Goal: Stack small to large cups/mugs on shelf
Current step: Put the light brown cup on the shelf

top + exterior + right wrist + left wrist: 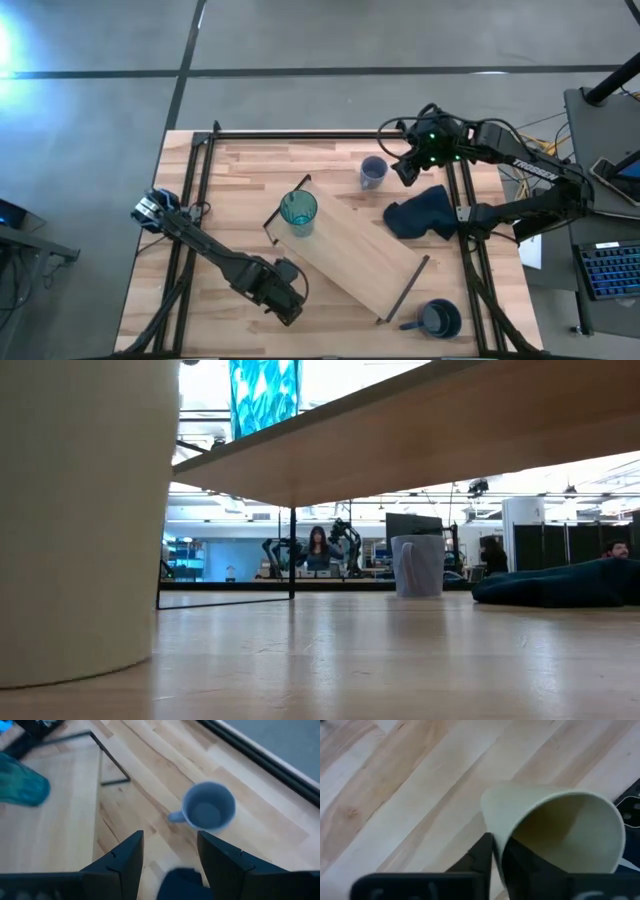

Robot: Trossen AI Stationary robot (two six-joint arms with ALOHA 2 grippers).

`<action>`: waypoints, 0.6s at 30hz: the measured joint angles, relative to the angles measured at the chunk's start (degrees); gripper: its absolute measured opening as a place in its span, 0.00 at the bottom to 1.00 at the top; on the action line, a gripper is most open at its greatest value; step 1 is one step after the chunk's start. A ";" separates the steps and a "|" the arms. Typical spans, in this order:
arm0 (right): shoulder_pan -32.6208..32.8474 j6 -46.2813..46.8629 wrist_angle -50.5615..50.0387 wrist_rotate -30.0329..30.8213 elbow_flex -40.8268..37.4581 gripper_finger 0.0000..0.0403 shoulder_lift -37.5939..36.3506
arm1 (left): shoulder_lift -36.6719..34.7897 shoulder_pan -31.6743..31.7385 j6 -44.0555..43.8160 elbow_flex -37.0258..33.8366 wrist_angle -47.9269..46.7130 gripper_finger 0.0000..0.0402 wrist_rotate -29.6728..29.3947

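My left gripper (287, 300) is near the table's front, just off the near side of the shelf (345, 250), shut on the small yellowish-olive cup (555, 830), which it hides in the high view. The teal tumbler (298, 213) stands upright on the shelf's left end. The periwinkle-blue cup (373, 172) stands on the tabletop beyond the shelf. My right gripper (408, 170) hovers open and empty just right of it, fingers apart in the right wrist view (170, 850). The navy mug (440, 318) stands at the front right. My left gripper holds the olive cup by its rim wall (496, 851), one finger inside the cup and one outside. The fingers come from above, pointing down. In the low view the cup (80, 510) stands upright with its base (70, 675) on or just over the tabletop.
A dark blue cloth (420, 212) lies crumpled on the table right of the shelf, below my right gripper. The shelf lies slantwise across the table's middle, with dark bars at its ends (405, 290). Black frame rails (330, 133) run along the table's edges. People show in the room behind (318, 548).
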 joint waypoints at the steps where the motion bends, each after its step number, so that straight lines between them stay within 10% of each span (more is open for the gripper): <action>1: 0.00 0.00 -0.93 0.00 0.00 0.44 0.00 | -0.04 0.15 -0.24 0.30 -0.40 0.02 0.08; 18: 7.55 1.80 -8.79 -0.91 -0.02 0.39 -0.96 | -6.40 5.17 -5.02 24.12 -17.10 0.00 -10.06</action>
